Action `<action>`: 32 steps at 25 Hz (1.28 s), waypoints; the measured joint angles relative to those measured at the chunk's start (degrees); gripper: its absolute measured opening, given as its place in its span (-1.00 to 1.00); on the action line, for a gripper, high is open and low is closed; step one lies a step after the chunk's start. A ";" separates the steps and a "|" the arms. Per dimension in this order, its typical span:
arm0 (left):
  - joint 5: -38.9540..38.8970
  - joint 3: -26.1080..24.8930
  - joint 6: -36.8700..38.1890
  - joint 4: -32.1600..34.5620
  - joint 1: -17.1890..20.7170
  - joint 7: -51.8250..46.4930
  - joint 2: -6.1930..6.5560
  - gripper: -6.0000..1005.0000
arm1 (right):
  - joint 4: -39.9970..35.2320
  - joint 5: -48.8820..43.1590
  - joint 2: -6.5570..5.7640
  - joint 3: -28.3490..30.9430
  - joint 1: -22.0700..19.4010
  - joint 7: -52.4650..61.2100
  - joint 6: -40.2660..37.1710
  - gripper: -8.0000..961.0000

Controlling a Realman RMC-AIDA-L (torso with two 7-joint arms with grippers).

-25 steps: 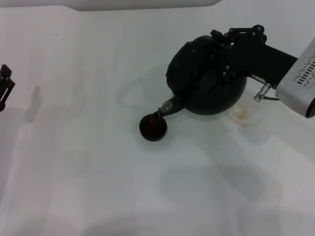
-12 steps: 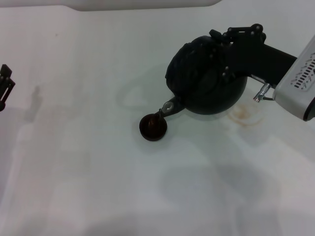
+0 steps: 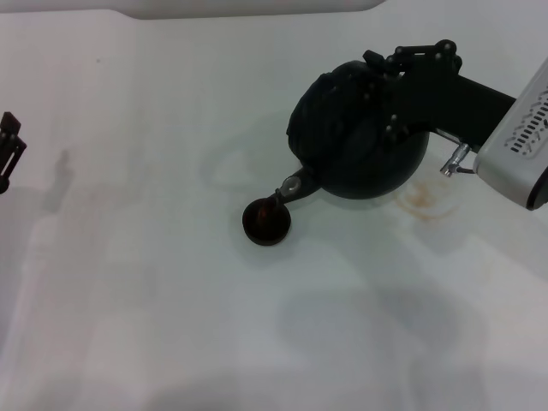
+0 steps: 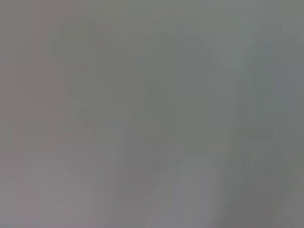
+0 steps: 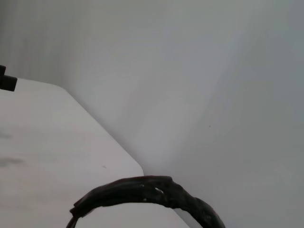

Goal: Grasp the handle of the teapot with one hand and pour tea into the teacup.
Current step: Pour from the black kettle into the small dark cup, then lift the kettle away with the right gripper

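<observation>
White table (image 3: 154, 282) fills the head view, seen from above. At its far left edge, a small black piece of the left gripper (image 3: 8, 150) shows, well apart from everything else; so little of it is visible that whether it is open or closed cannot be told. The left wrist view is a plain grey blur with nothing to make out.

Moving right, near the middle of the table, sits the teacup (image 3: 266, 221), tiny, round and dark, with a reddish-brown glint inside it. Directly above its rim, on the side toward the teapot, is the spout (image 3: 293, 185), short and stubby with a small silver spot, angled down at the cup. A thin dark line runs from the spout tip into the cup.

Just right of the cup is the teapot (image 3: 360, 150), large, round and matte black, tipped toward the cup. Beside its base on the right, a faint brownish ring stain (image 3: 425, 199) marks the table.

The right hand (image 3: 409, 86), black and multi-fingered, reaches in from the right edge on a silver-grey forearm (image 3: 522, 141) with a perforated grille. Its fingers are closed around the handle (image 5: 147, 192) at the top of the pot. In the right wrist view that handle appears as a thick black textured arch, with the table edge beyond it.
</observation>
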 joint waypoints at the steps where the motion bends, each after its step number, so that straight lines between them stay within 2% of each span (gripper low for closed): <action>1: 0.00 0.00 0.00 0.00 0.00 0.00 0.00 0.77 | 0.00 -0.03 -0.01 0.00 -0.01 -0.12 0.00 -0.65; 18: 0.00 0.00 0.00 0.00 0.00 0.00 0.00 0.77 | 0.33 0.05 0.05 -0.09 -0.22 -0.60 0.00 -0.65; 28: 0.00 0.00 0.00 -0.08 -0.07 0.00 0.00 0.77 | 1.00 0.83 0.24 0.14 -0.70 3.25 0.00 -0.65; 32: 0.00 0.00 0.00 -0.09 -0.09 0.00 0.00 0.77 | 1.89 3.52 0.24 0.40 -0.69 3.84 -0.01 -0.65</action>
